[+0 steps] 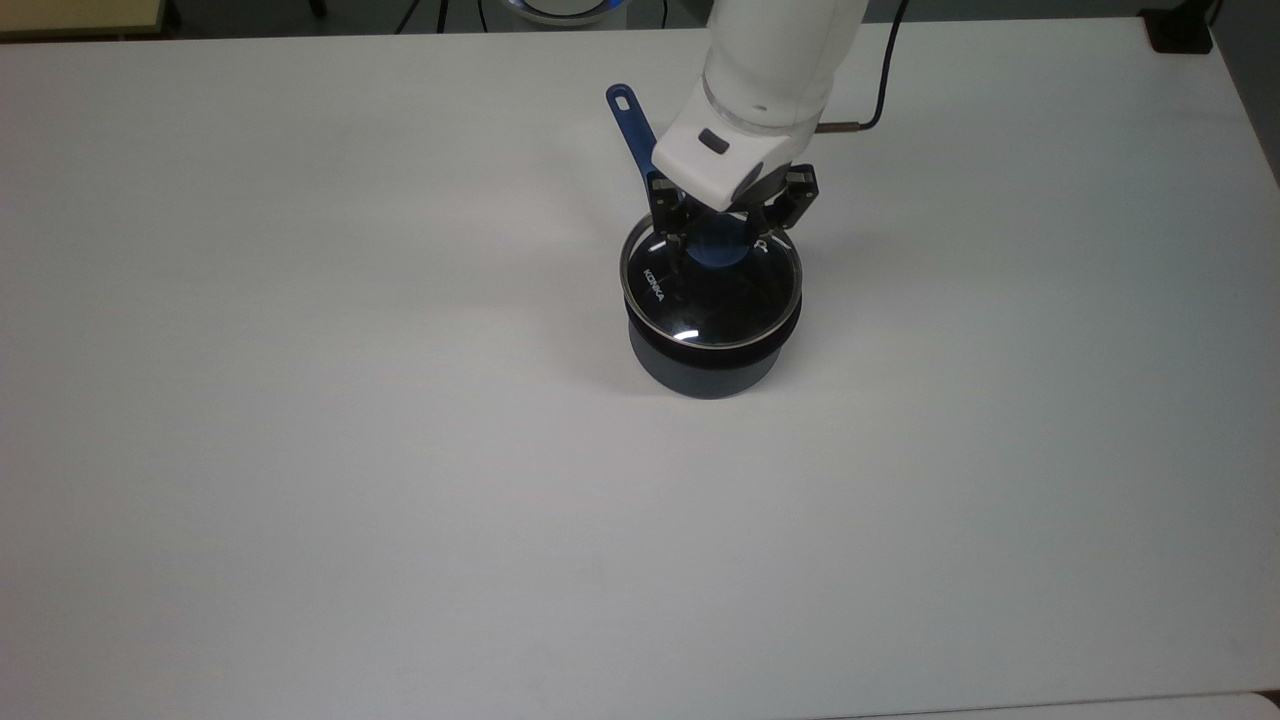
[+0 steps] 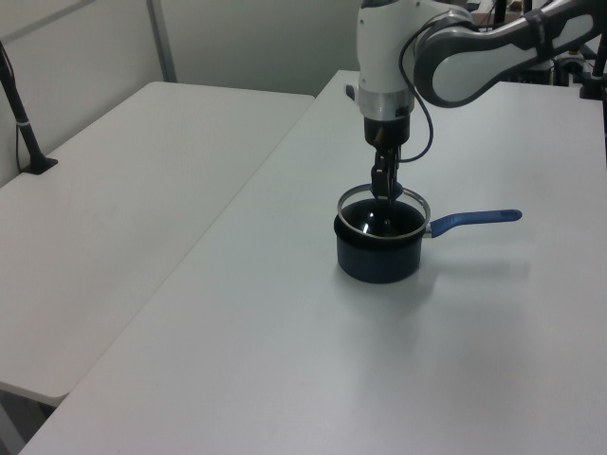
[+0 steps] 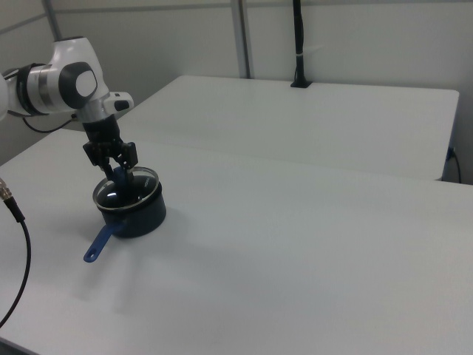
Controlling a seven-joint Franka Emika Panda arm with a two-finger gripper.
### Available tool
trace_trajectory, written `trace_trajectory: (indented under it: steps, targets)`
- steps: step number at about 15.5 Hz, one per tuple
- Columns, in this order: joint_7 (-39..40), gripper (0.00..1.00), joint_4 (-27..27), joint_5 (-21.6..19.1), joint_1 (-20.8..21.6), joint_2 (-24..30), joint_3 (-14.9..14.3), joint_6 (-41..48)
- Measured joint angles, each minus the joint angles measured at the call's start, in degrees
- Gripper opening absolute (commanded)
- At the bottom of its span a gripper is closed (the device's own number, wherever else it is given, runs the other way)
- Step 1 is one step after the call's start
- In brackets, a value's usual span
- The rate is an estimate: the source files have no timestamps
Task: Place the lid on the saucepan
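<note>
The dark navy saucepan (image 1: 705, 370) stands a little above the middle of the white table (image 1: 400, 450) in the top view, its blue handle (image 1: 632, 120) pointing toward the top view's top. The clear glass lid (image 1: 700, 300) is held tilted over the pan's mouth, metal rim not yet seated on the pan's rim and white "KONKA" lettering on its left side. My gripper (image 1: 722, 240) comes straight down from above and is shut on the lid's blue knob. In the left view my gripper (image 2: 383, 194) stands over the lid (image 2: 365, 218) and saucepan (image 2: 379, 261). The right view shows the gripper (image 3: 118, 171), lid (image 3: 137, 186) and saucepan (image 3: 140, 218) at the left.
A black cable (image 1: 880, 90) runs from the arm across the table's far side. A small black block (image 1: 1180, 30) sits at the top view's top right corner. A second white table (image 2: 142, 190) adjoins, with a black clamped post (image 2: 24, 123) at its edge.
</note>
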State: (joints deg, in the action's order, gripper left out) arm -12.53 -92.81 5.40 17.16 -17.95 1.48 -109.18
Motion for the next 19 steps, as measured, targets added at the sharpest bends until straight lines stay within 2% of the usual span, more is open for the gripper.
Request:
trace_trajectory:
  steps: [4,6,11,14,19]
  targets:
    - [-0.31,0.62,0.00,0.00,0.53,-1.06,0.00,-1.09]
    - [-0.97,0.99,0.00,0.00,0.53,-1.47,-0.02,-2.06]
    - [-4.42,1.00,0.30,0.00,0.39,-1.76,-0.40,-3.52]
    - [-4.47,1.00,0.88,0.07,-0.30,-0.56,-1.60,-3.34]
    - [0.94,1.00,1.10,0.11,-7.96,5.61,-2.05,5.29]
